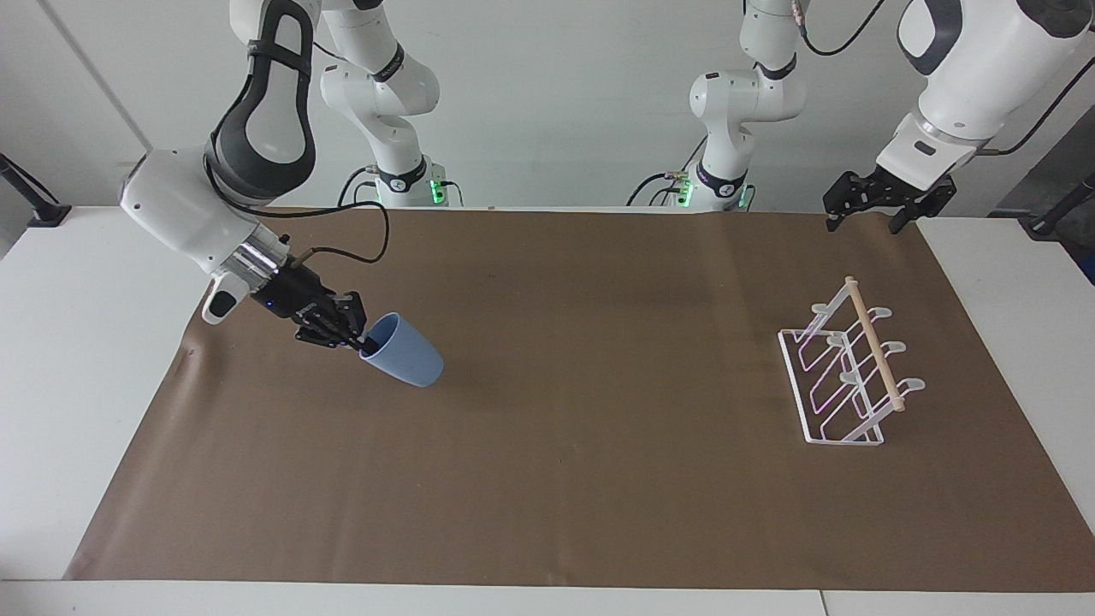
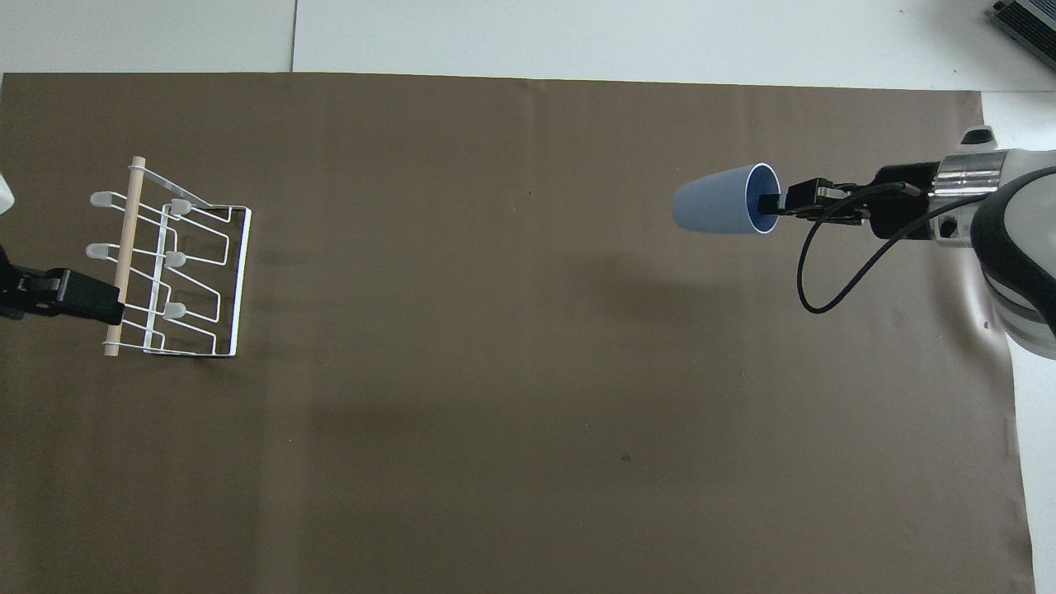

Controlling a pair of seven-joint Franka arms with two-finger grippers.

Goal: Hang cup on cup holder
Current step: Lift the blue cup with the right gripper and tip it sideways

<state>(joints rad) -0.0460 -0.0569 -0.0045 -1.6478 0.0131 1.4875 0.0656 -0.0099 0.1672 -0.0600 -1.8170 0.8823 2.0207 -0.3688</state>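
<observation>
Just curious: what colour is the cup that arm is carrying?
The cup is a matte dusty blue, deeper blue inside; the overhead view shows it best.

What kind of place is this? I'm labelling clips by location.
Most likely a robotics lab, not a home: two Franka arms bolted at a white table covered with a plain brown mat, bare walls, only test props out. The right tool holds a blue cup; a white wire cup holder stands alone.

Right gripper (image 1: pixel 364 342) at middle left of facing view, tilted about halfway to flat, pinched shut on the cup (image 1: pixel 404 361) rim, forearm slanting up toward upper left. Left gripper (image 1: pixel 868 210) waiting aloft at upper right, pointing down.
</observation>
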